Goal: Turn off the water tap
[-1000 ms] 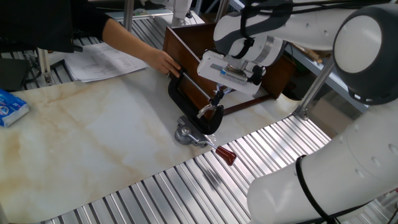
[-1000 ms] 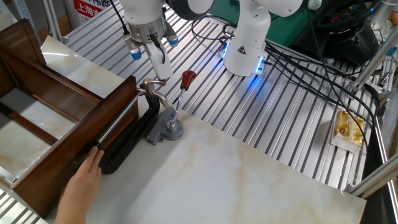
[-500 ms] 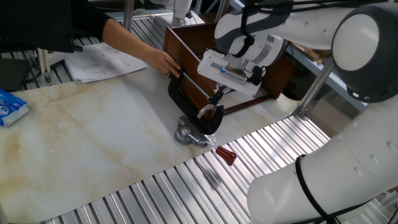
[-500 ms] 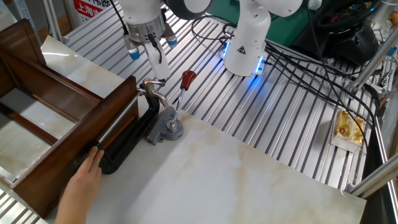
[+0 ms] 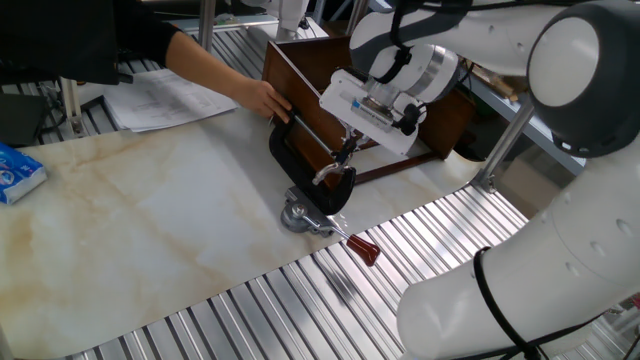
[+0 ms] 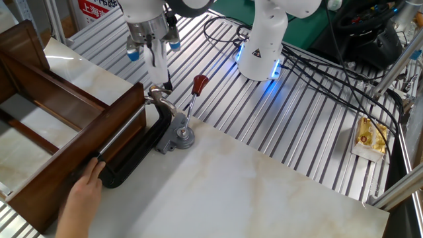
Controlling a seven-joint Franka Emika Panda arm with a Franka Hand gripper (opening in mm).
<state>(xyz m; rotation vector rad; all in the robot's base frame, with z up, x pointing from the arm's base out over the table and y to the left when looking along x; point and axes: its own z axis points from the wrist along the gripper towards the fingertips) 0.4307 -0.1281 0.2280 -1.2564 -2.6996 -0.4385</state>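
The water tap (image 6: 160,94) is a small silver fitting held in the jaw of a black C-clamp (image 6: 135,153) against the edge of the brown wooden box (image 6: 59,125). In one fixed view the tap (image 5: 323,176) shows as a small silver piece at the clamp's top (image 5: 300,165). My gripper (image 6: 162,79) comes down from above with its fingers close together. Its tips are right at the tap's lever, on the side away from the box. In one fixed view the gripper (image 5: 346,150) hangs just above the tap. Nothing shows between the fingers.
A red-handled rod (image 6: 198,84) with a round grey disc (image 6: 183,139) stands slanting beside the clamp. A person's hand (image 6: 82,205) holds the clamp's far end, also seen by the box (image 5: 262,98). Papers (image 5: 165,98) and a blue packet (image 5: 18,172) lie far off.
My gripper has moved a little toward the wooden box, at the tap's lever. The clamp and box have shifted slightly, and the person's hand has slid along with them.
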